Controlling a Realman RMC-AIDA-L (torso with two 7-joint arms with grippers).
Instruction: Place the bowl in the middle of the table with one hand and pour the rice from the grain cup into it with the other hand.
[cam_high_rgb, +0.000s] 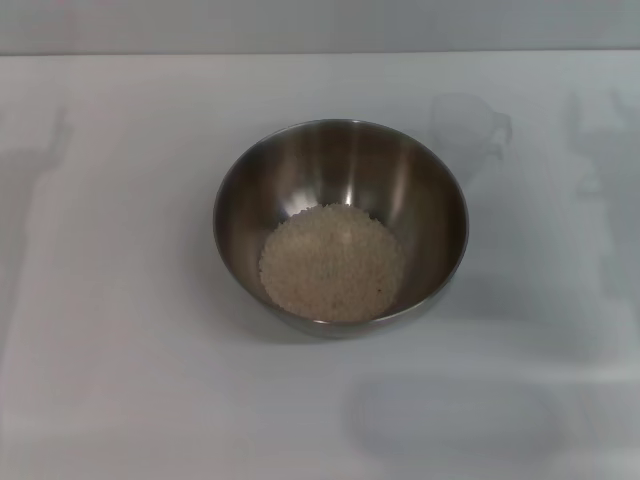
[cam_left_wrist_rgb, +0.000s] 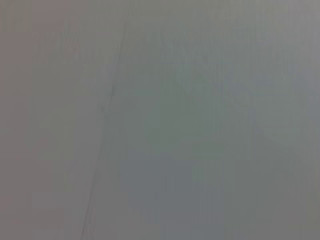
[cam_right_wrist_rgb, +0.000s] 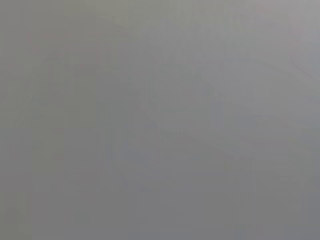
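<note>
In the head view the steel bowl (cam_high_rgb: 340, 225) stands upright near the middle of the white table (cam_high_rgb: 120, 380). A flat mound of pale rice (cam_high_rgb: 332, 262) covers its bottom. Behind the bowl to the right, a faint see-through shape with a side handle looks like the grain cup (cam_high_rgb: 470, 128), standing on the table apart from the bowl. I cannot tell whether anything is in it. Neither gripper shows in any view. Both wrist views hold only a plain grey surface.
Pale shadow-like patches lie on the table at the far left (cam_high_rgb: 35, 160), the far right (cam_high_rgb: 605, 160) and in front of the bowl to the right (cam_high_rgb: 450, 415). The table's back edge (cam_high_rgb: 320, 53) runs along the top of the head view.
</note>
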